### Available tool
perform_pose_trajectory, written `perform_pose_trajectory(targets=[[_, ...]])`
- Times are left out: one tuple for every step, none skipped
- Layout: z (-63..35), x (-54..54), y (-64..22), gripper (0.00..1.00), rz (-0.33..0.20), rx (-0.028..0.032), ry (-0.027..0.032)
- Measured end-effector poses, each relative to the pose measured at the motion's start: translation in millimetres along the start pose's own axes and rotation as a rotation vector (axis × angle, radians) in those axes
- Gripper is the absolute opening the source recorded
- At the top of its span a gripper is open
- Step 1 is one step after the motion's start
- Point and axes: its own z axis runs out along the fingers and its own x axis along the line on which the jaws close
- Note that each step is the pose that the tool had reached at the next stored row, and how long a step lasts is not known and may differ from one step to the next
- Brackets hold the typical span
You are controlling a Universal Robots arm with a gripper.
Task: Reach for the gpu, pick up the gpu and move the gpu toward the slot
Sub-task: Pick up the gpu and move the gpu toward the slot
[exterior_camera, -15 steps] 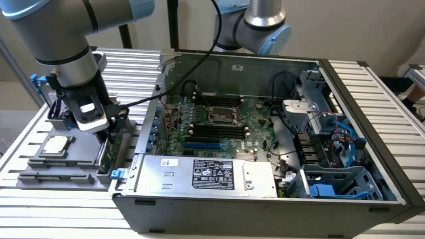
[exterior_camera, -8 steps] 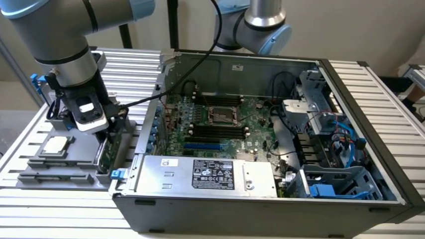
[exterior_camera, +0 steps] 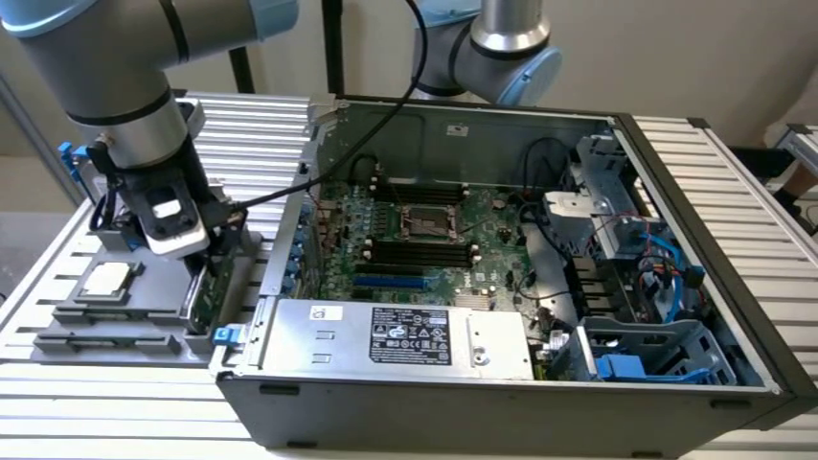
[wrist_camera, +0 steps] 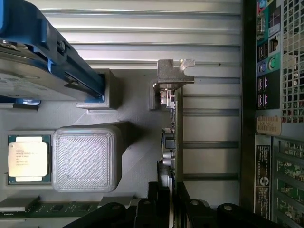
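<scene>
gripper (exterior_camera: 192, 261) was down over the gray parts tray (exterior_camera: 77, 335) on the exterior view's left, just outside the open PC case (exterior_camera: 511, 407)

gpu (exterior_camera: 199, 292) stood on its long edge in a tray slot, which left both faces free for a side grab. wrist view had it edge-on: gpu (wrist_camera: 176, 123) as a thin blade, silver end bracket (wrist_camera: 173, 73) at the far end

gripper (wrist_camera: 168, 192) straddled the near end of the card, and the fingers (wrist_camera: 152, 204) looked pressed onto it from both sides, pinching the board rather than the bracket. my read: grip made, card not lifted, since its lower edge sat in the tray

cpu chip (exterior_camera: 106, 278) lay flat in its own pocket beside the card, well clear of the grab. hard drive with blue brackets (wrist_camera: 28, 71) sat in another tray bay, untouched

target looked like the blue slot (exterior_camera: 390, 283) on the motherboard (exterior_camera: 422, 240), well apart from the card
</scene>
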Motion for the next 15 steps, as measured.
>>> perform_pose_trajectory(targets=[[0.0,-0.2,-0.4,0.27,0.0,-0.0013,0.0011],[0.0,-0.3,-0.6,0.27,0.0,-0.0022,0.0021],[0.0,-0.3,-0.6,0.27,0.0,-0.0025,0.0031],[-0.2,-0.3,-0.7,0.27,0.0,-0.0027,0.0044],[-0.6,-0.4,-0.9,0.27,0.0,-0.0029,0.0061],[-1.7,-0.6,-1.1,0.27,0.0,-0.0027,0.0082],[-2.8,-0.7,-1.2,0.27,0.0,-0.0032,0.0098],[-4.3,-0.8,-1.4,0.27,0.0,-0.0034,0.0115],[-6.1,-1.0,-1.5,0.27,0.0,-0.0034,0.0132],[-7.8,-1.1,-1.6,0.27,0.0,-0.0034,0.0146],[-9.9,-1.4,-1.6,0.27,0.0,-0.0034,0.016],[-12.0,-1.6,-1.6,0.27,0.0,-0.0035,0.0174],[-14.6,-2.0,-1.6,0.27,0.0,-0.0034,0.0189],[-17.9,-2.5,-1.6,0.27,0.0,-0.0034,0.0207],[-21.6,-3.1,-1.6,0.27,0.0,-0.0033,0.0228]])
